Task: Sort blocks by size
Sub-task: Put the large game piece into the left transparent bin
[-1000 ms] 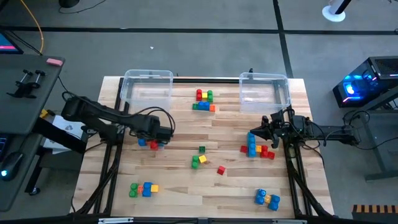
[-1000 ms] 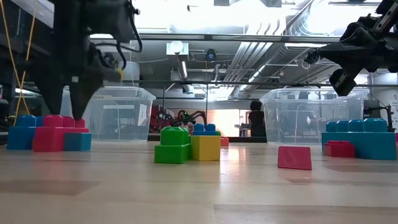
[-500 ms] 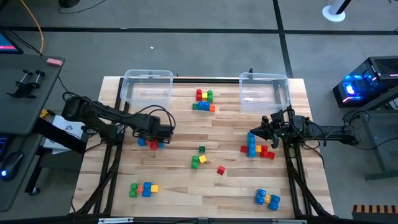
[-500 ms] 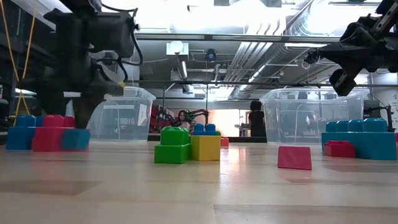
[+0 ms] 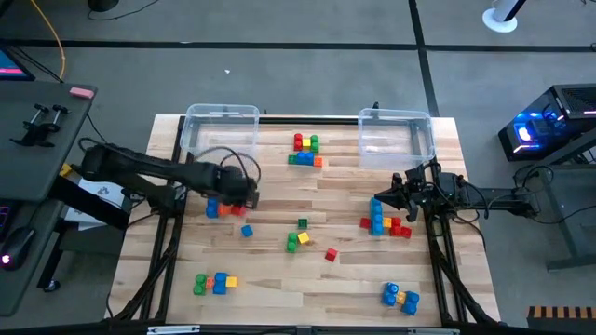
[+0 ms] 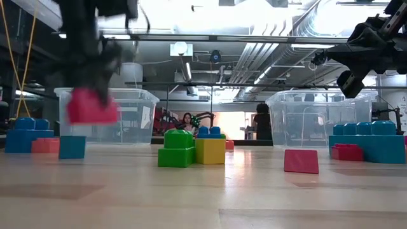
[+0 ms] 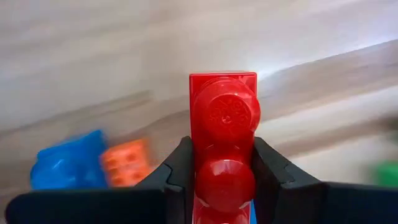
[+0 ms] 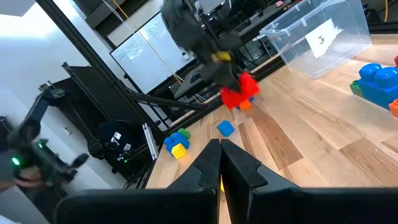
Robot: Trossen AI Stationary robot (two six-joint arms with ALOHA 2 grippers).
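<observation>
**Left claw lifts a red block above the bench**

The left claw [image 7: 224, 180] pinches a red oblong block [image 7: 222, 134] between its two dark fingers, studs facing the wrist camera. In the low view the red block [image 6: 92, 106] hangs clear of the wooden bench [image 5: 279, 279], directly under the left claw [image 6: 89, 76]. Below and just beside it on the bench lie a blue block [image 6: 72, 147], an orange block [image 6: 46, 145] and a larger blue block [image 6: 27, 133]. From above, the left claw [image 5: 244, 194] sits in front of the left clear bin [image 5: 222, 130]. The right claw [image 5: 380, 201], fingers pressed together and holding nothing, hovers beside a cluster of blue and red blocks [image 5: 384, 221] near the right clear bin [image 5: 396, 135]. Other blocks lie scattered over the bench.
</observation>
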